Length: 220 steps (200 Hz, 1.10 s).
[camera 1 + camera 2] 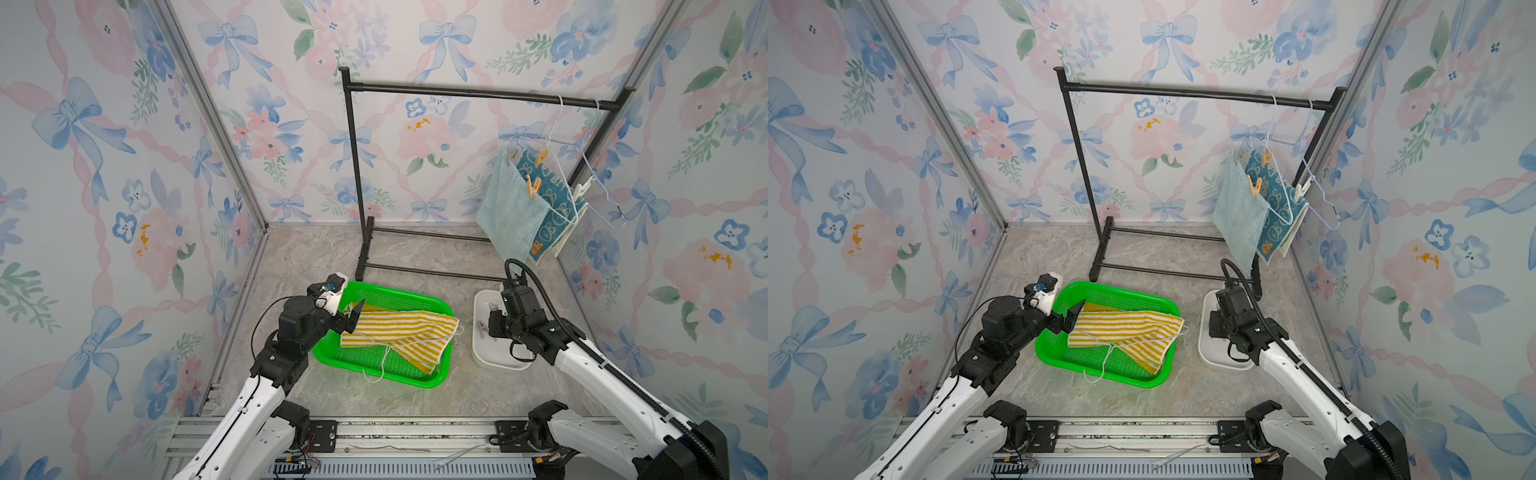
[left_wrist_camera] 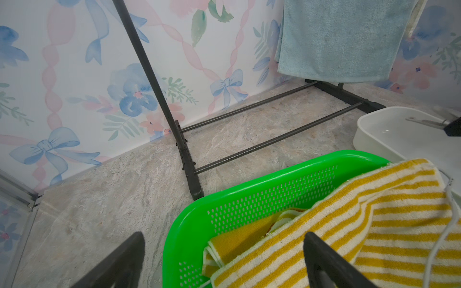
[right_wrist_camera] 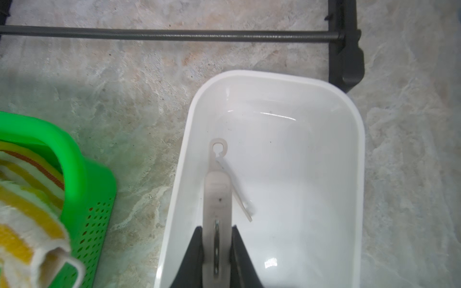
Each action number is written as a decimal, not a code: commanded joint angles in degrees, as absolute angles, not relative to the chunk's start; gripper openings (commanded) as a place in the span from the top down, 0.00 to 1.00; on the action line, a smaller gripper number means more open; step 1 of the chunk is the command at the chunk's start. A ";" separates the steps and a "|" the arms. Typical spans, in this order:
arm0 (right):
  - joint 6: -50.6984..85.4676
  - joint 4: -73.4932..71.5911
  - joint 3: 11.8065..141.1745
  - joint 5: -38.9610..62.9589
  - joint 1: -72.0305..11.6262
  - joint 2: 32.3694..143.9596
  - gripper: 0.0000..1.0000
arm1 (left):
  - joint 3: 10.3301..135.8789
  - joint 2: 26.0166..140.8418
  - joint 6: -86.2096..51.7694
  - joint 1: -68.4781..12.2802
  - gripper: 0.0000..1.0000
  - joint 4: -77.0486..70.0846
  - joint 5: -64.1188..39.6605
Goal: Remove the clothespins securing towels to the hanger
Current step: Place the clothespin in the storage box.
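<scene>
The right gripper (image 3: pixel 216 230) pinches a pale pin (image 3: pixel 216 194) over the white tub (image 3: pixel 359 124). The left gripper (image 2: pixel 224 237) is wide open above the yellow towel (image 2: pixel 374 224) in the green basket (image 2: pixel 249 179). Tan pins (image 1: pixel 533 185) clip the hanging teal towel (image 1: pixel 509 212) and blue towel (image 1: pixel 552 195).

Glossy smooth white plastic tub (image 3: pixel 311 162); shiny perforated green plastic basket (image 2: pixel 249 187); fuzzy terry cloth striped towel (image 2: pixel 374 224); matt black metal rack (image 1: pixel 457 92).

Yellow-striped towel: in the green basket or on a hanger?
In: the yellow-and-white striped towel lies crumpled in the green perforated basket, overhanging its rim.
</scene>
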<state>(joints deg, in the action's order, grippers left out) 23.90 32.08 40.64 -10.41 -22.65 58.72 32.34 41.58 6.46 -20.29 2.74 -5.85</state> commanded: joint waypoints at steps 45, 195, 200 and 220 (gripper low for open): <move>27.05 23.16 36.05 -3.74 -18.48 66.57 0.90 | 31.91 42.79 6.79 -20.04 0.02 1.49 -7.47; 19.20 25.91 42.05 2.67 -18.76 56.91 0.61 | 31.57 41.62 7.18 -19.56 0.02 1.58 -7.34; 18.41 25.74 42.45 3.27 -19.25 56.20 0.61 | 31.59 41.47 7.19 -19.54 0.02 1.58 -7.26; 13.76 24.73 44.25 4.08 -22.72 53.49 0.61 | 31.47 41.05 7.16 -19.38 0.02 1.58 -6.84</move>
<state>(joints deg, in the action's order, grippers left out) 20.16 24.91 41.04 1.13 -19.46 56.31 32.23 42.04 6.46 -19.84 2.74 -6.85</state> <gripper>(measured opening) 0.385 0.982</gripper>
